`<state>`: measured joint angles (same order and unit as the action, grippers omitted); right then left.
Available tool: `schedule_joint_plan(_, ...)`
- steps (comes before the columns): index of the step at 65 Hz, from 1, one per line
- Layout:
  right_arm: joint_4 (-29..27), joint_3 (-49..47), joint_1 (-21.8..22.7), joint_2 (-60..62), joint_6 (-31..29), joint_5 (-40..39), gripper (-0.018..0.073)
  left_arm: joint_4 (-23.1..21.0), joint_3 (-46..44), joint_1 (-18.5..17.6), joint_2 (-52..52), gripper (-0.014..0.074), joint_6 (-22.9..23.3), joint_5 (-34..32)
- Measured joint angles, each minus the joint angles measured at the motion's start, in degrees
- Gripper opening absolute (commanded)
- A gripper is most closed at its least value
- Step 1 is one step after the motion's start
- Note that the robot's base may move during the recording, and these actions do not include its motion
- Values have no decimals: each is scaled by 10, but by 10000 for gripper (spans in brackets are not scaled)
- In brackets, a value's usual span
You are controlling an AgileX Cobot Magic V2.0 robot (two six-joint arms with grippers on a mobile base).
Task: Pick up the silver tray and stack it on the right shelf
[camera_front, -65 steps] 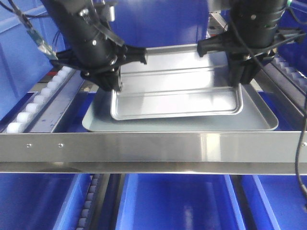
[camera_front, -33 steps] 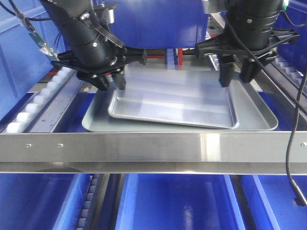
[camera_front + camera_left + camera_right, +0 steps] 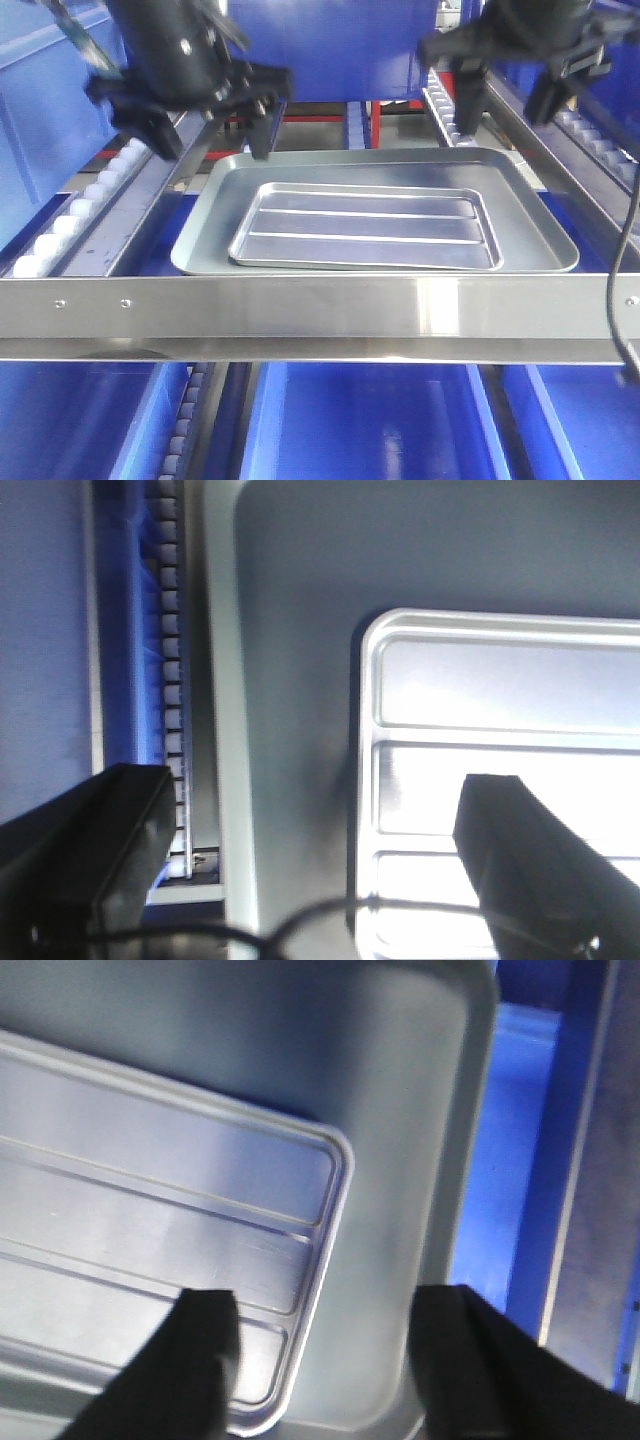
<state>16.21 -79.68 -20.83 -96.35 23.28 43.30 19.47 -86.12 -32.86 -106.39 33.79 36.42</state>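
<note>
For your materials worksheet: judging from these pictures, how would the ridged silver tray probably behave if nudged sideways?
The silver tray looks like stiff thin metal, so it probably keeps its shape. Lying flat inside the smooth grey tray, it would likely slide, not tip. Its shallow rim offers little grip.

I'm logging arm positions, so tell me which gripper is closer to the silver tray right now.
Roughly equal, left slightly nearer. The left gripper hangs open above the silver tray's back-left corner; the right gripper hangs open above its back-right, higher up. Neither touches it.
</note>
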Motion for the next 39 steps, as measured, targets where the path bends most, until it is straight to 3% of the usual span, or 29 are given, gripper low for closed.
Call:
schedule_joint_plan(7,0,0,0,44,0,18,219,0,-1,-2,45,220,-39,57)
schedule_joint_plan(14,1,10,0,91,0,31,93,0,12,-8,95,-80,-74,108)
schedule_joint_plan(16,1,18,0,105,0,31,58,0,23,-11,113,-113,-80,116)
schedule_joint_plan(26,2,113,0,196,0,-5,49,-14,120,-17,203,-80,-95,103)
schedule_joint_plan(39,2,292,0,327,0,-74,49,-52,291,-25,352,-80,-96,18)
